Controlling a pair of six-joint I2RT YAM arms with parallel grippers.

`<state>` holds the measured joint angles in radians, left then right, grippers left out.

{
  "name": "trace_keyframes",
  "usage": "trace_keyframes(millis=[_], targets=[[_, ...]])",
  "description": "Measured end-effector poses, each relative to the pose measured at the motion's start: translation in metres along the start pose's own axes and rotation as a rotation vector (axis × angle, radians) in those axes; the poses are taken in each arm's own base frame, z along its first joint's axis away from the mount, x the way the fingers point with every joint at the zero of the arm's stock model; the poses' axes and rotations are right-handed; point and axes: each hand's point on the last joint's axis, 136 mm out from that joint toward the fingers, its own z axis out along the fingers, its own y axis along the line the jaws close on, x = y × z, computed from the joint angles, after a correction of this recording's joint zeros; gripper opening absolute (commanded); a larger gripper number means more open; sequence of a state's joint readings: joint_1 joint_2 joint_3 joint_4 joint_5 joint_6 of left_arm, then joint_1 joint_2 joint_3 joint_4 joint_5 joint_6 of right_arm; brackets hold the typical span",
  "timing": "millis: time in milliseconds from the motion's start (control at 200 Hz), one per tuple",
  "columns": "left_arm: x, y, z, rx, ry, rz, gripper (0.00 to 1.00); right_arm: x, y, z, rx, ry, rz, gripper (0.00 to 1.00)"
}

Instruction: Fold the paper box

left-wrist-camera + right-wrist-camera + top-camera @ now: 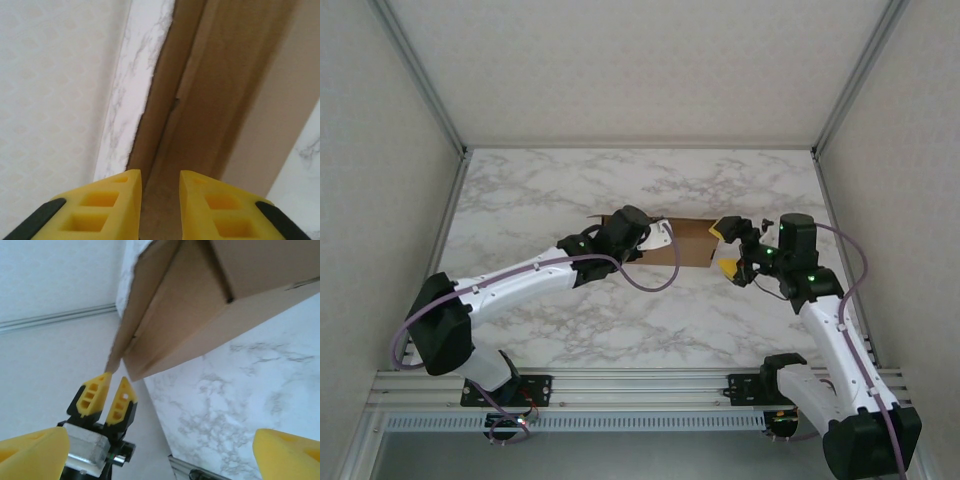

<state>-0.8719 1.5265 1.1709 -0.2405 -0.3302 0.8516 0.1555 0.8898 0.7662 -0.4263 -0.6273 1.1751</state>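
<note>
The paper box (692, 243) is brown cardboard, partly folded, lying mid-table between my two grippers. My left gripper (658, 238) is at its left end. In the left wrist view, the yellow fingers (112, 205) stand a narrow gap apart, with the box's cardboard (220, 90) running away just past the tips of my left gripper (161, 200). In the right wrist view, a thin flap edge of the box (200, 305) meets one fingertip of the left gripper (112, 390), and nothing sits in the gap. My right gripper (728, 248) (160, 457) stands wide open at the box's right end, holding nothing.
The marble table (570, 300) is enclosed by pale walls (380, 200) on the left, right and back. An aluminium rail (620, 385) carrying the arm bases runs along the near edge. Bare marble lies in front of and behind the box.
</note>
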Motion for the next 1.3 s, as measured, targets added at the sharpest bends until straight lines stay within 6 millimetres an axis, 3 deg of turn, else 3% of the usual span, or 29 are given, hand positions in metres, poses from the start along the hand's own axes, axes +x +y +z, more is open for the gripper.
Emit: trace_keyframes(millis=[100,225,335,486,691,811,901,1147,1237,1302], targets=[[0.004,-0.010,0.004,0.030,0.018,0.002,0.26,-0.004,-0.003,-0.007,0.052,-0.038,-0.050,0.82],[0.008,-0.020,0.010,0.057,0.040,0.007,0.29,-0.010,0.015,-0.022,0.075,-0.090,-0.172,0.65],[0.008,-0.019,0.011,0.058,0.044,-0.007,0.41,-0.021,0.030,-0.034,0.107,-0.156,-0.278,0.58],[-0.008,0.000,0.003,0.024,0.001,-0.076,0.56,-0.040,0.034,-0.045,0.202,-0.242,-0.432,0.56],[-0.015,0.037,-0.027,-0.049,-0.087,-0.251,0.63,-0.056,0.039,-0.049,0.305,-0.308,-0.751,0.55],[0.006,0.075,-0.041,-0.129,-0.124,-0.470,0.63,-0.055,0.045,-0.042,0.316,-0.308,-1.002,0.54],[0.032,0.095,-0.046,-0.181,-0.134,-0.639,0.64,-0.058,0.044,-0.035,0.355,-0.287,-1.156,0.55],[0.092,0.114,-0.042,-0.226,-0.150,-1.004,0.71,-0.078,0.011,0.005,0.502,-0.115,-1.337,0.59],[0.099,0.126,-0.040,-0.240,-0.169,-1.100,0.71,-0.081,0.005,0.013,0.518,-0.074,-1.362,0.61],[0.092,0.135,-0.033,-0.221,-0.188,-1.148,0.68,-0.081,0.004,0.017,0.514,-0.059,-1.371,0.61]])
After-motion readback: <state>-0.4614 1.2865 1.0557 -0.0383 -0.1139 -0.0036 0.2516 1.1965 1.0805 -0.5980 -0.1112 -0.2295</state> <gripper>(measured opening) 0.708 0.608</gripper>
